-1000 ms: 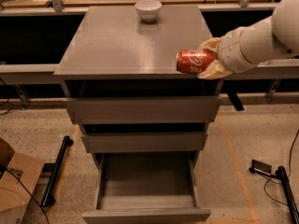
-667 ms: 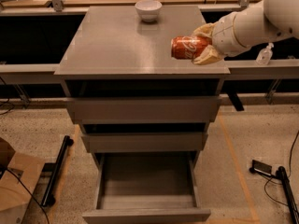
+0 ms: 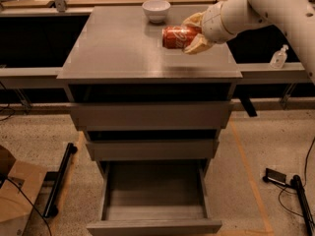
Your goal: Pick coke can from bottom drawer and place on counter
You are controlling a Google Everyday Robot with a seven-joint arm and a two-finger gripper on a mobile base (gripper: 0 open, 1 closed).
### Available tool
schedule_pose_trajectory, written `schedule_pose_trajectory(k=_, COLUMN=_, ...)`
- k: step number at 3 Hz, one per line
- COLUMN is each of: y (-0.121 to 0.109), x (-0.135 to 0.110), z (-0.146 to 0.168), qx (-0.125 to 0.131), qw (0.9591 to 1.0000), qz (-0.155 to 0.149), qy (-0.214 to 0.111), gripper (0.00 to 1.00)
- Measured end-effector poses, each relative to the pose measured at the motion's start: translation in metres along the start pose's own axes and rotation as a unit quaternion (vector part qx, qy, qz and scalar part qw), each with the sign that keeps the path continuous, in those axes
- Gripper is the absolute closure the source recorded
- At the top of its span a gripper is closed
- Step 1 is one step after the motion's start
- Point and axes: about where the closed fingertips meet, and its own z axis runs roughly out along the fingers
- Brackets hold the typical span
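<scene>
The coke can, red with white script, lies sideways in my gripper, which is opening around it with one cream finger above and one below. The gripper has the can over the right part of the grey counter; its fingers are about a hand's width above the surface. My white arm reaches in from the upper right. The bottom drawer is pulled open at the foot of the cabinet and its inside shows nothing in it.
A white bowl stands at the back of the counter, left of the gripper. Two shallower grey drawers sit above the open one. A cardboard box and a black bar lie on the floor at left, cables at right.
My gripper has carried the coke can leftward and farther back, from the counter's right edge to over its right part. The bottom drawer stays open.
</scene>
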Motion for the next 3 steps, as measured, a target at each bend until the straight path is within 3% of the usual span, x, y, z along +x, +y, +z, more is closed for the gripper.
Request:
schedule_pose_trajectory(k=2, y=-0.013, x=0.021, z=0.047, qx=-0.005, qw=0.9999, qz=0.011, qy=0.012, gripper=0.07)
schedule_pose_trajectory(k=3, y=-0.009, x=0.029, z=0.06, qx=-0.014, qw=0.9995, qz=0.021, qy=0.017, gripper=0.0)
